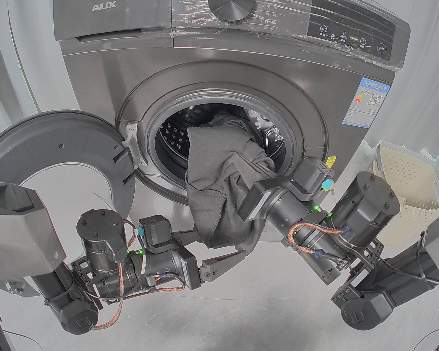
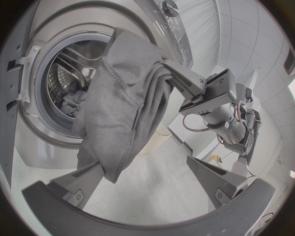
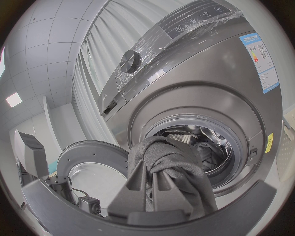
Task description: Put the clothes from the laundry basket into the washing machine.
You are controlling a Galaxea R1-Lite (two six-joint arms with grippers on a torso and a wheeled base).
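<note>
Closest in, my left end effector [image 2: 144,166] sits low before the washing machine [image 1: 112,67], spread wide and gripping nothing, though the hem of the dark grey garment [image 1: 213,183] seems to hang against one finger. To its right, my right end effector [image 3: 150,172] is clamped tight on a bunched fold of that garment at the drum mouth. Most of the cloth hangs outside, below the rim. If I released it now, I judge it would slide to the floor rather than in. The hem could also snag on my left finger and drag back out. Round about: the door [image 1: 53,154] swung open at left, more clothes [image 2: 72,103] lying in the drum, and the cream laundry basket [image 1: 411,190] off right.
</note>
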